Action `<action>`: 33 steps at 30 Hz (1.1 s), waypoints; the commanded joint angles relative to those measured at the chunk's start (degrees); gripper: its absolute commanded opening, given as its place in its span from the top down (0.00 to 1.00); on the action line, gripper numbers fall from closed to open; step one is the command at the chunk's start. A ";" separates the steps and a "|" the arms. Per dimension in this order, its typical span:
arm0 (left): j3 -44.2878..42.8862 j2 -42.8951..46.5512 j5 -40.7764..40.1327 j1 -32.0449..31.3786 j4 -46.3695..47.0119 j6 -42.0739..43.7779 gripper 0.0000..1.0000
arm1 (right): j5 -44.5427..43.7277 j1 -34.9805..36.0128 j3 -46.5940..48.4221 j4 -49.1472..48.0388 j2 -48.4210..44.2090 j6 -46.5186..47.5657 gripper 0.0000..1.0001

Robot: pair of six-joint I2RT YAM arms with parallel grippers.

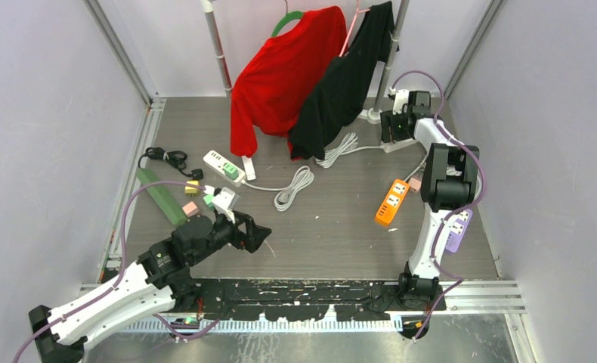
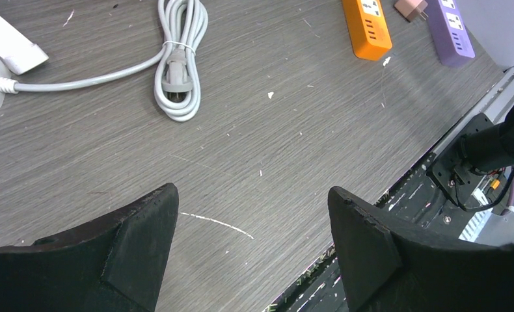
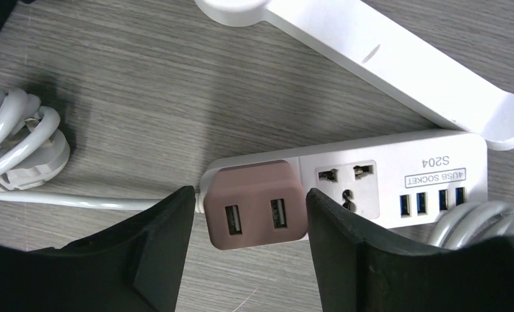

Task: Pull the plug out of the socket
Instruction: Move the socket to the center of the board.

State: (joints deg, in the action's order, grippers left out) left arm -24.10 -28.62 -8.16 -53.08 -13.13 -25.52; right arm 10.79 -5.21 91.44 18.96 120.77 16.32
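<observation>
A brown two-port USB plug [image 3: 254,208] sits in the left outlet of a white socket strip [image 3: 397,172] lying flat on the table. My right gripper [image 3: 248,190] is lowered over it at the far right of the table [image 1: 395,125]. Its fingers stand either side of the plug. The right fingertip [image 3: 319,214] is at the plug's side, and a narrow gap shows by the left one [image 3: 176,221]. My left gripper [image 2: 251,192] hovers open over bare table near the front left [image 1: 258,234], holding nothing.
A white stand foot [image 3: 384,52] lies just behind the socket strip, with a coiled white cable [image 3: 20,143] to its left. An orange strip [image 1: 392,202] and a purple strip [image 1: 456,231] lie near the right arm. Red [image 1: 284,72] and black [image 1: 341,83] garments hang at the back.
</observation>
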 commanded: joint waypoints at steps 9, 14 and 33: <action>-2.87 1.67 -0.58 0.20 1.40 -0.81 0.16 | 5.08 0.01 1.45 -0.52 -0.88 4.90 0.34; -3.06 1.95 -0.55 0.26 0.83 -1.73 0.16 | 5.34 0.02 2.81 0.27 0.14 5.20 0.32; -3.29 -0.13 -0.10 0.21 2.23 -2.74 0.16 | 24.67 0.27 -13.34 6.23 -13.59 14.87 0.75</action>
State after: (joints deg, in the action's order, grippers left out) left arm -25.26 -29.02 -8.12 -53.08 -13.54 -28.03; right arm 25.15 -5.78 81.76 20.38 113.80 28.56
